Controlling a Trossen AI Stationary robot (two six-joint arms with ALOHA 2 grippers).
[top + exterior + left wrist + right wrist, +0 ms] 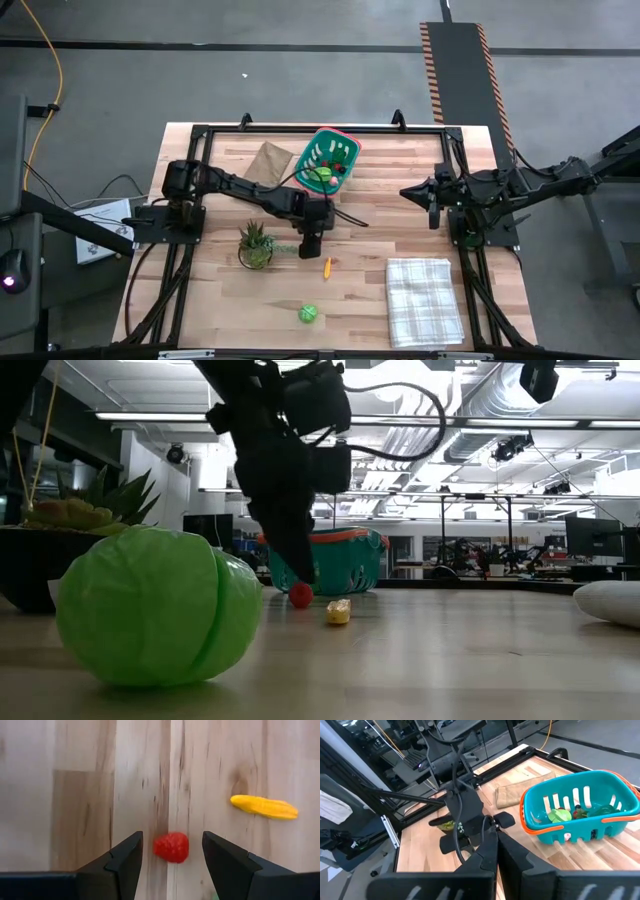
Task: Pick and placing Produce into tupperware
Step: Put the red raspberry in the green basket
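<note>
A small red berry piece of produce (171, 847) lies on the wooden table. My left gripper (172, 835) points steeply down over it, open, one finger on either side and neither touching; the low view shows its fingertip (303, 572) just above the berry (300, 595). A yellow-orange piece (263, 806) lies close by on the table (327, 267). A green ball-like piece (308, 314) rests near the front edge. The teal tupperware basket (327, 160) stands at the far middle with several pieces inside. My right gripper (496, 851) waits shut, raised at the right.
A spiky potted plant (256, 245) stands just left of my left gripper. A flat brown paper bag (268, 158) lies left of the basket. A checked cloth (421, 300) lies at the front right. Bare wood (370, 240) spreads between the arms.
</note>
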